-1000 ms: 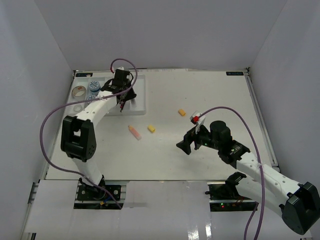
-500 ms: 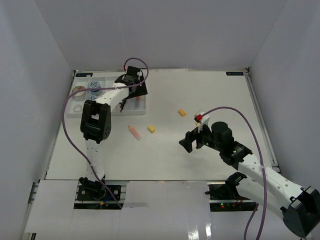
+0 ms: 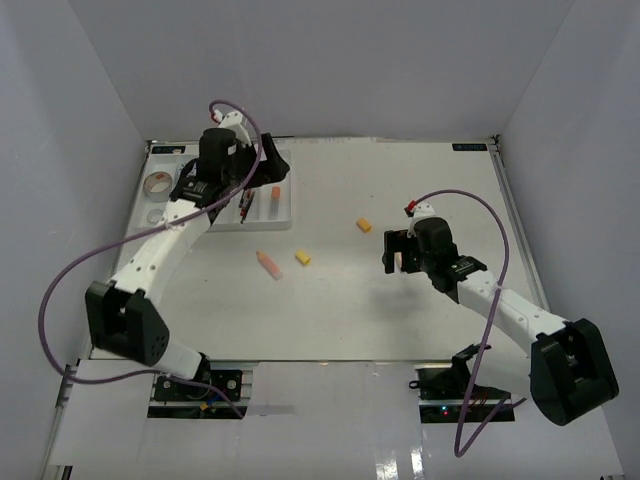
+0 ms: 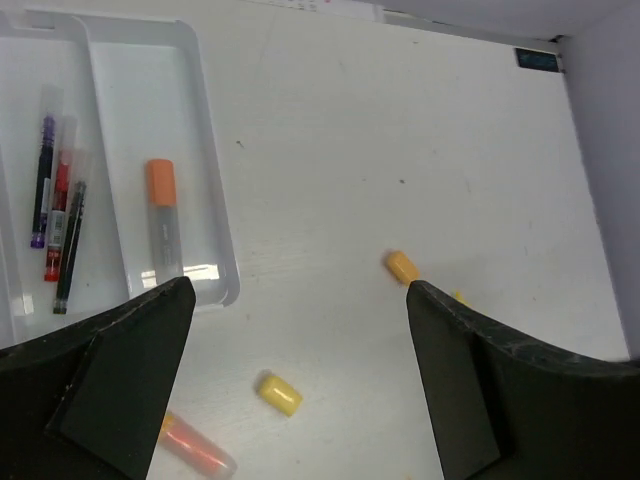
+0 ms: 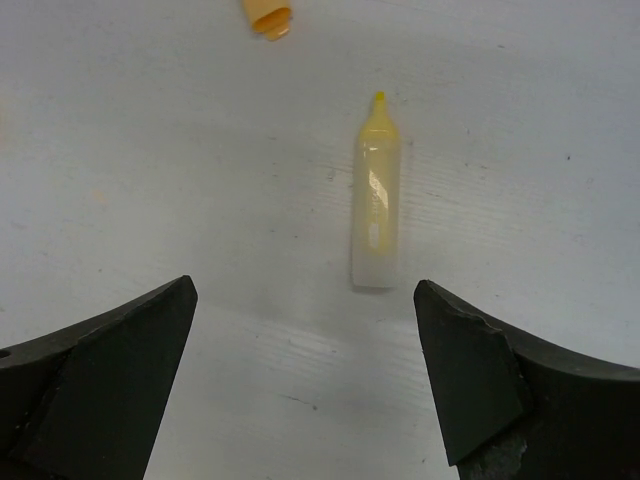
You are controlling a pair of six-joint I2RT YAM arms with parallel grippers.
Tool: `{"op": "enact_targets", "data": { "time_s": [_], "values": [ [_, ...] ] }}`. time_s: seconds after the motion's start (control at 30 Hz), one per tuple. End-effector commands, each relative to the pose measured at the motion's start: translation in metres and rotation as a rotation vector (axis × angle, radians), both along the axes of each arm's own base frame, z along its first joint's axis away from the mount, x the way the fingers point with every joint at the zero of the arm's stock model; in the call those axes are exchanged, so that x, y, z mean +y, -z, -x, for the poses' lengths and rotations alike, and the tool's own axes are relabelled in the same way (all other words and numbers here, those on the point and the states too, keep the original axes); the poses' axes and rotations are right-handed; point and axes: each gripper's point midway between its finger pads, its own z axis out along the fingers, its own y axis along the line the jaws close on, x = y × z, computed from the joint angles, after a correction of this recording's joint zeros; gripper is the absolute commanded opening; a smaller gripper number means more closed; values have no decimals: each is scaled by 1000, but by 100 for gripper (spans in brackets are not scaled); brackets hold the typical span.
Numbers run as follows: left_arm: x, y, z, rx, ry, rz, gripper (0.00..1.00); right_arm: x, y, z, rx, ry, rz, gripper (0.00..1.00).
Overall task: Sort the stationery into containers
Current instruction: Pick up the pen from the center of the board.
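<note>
Two claws, both spread, empty — left gripper (image 4: 300, 290) above tray (image 4: 215, 220), orange marker (image 4: 163, 225) binned ahead-left of it; right gripper (image 5: 304, 290) frames yellow marker (image 5: 376, 205), likely pre-grasp.

Nothing legible; the dark edge label (image 4: 537, 60) is too small to read.

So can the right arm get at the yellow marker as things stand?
Probably yes. The right gripper hangs open above the yellow marker, which lies flat on the table, lined up with the gap between the fingers. Nothing touches it, and the loose cap sits clear beyond its tip.
</note>
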Motion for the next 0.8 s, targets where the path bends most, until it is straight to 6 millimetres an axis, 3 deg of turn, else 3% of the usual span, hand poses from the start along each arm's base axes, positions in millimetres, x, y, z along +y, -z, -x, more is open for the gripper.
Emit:
{"op": "enact_targets", "data": {
  "time_s": [0.0,0.03,0.07,0.17,0.27,0.5,0.67,0.77],
  "values": [
    [-7,-7,42,-87,133,43,98,-6,-1,-22,10,66,17,95],
    [-5,-17,56,-129,153,53,98,-10,3,-25,24,76,30,92],
    [-3,6,67,-107,170,43,98,-10,10,-28,46,76,43,91],
    [0,20,89,-113,215,28,98,-11,23,-31,93,74,50,85],
    [3,22,100,-132,231,10,98,-16,36,-34,126,78,79,79],
    [4,19,107,-160,251,9,98,-20,59,-38,184,62,117,63],
    [8,28,104,-126,224,-11,98,-17,71,-31,222,37,117,54],
    [6,27,105,-124,228,0,97,-17,74,-25,231,27,108,43]
  ]
}}
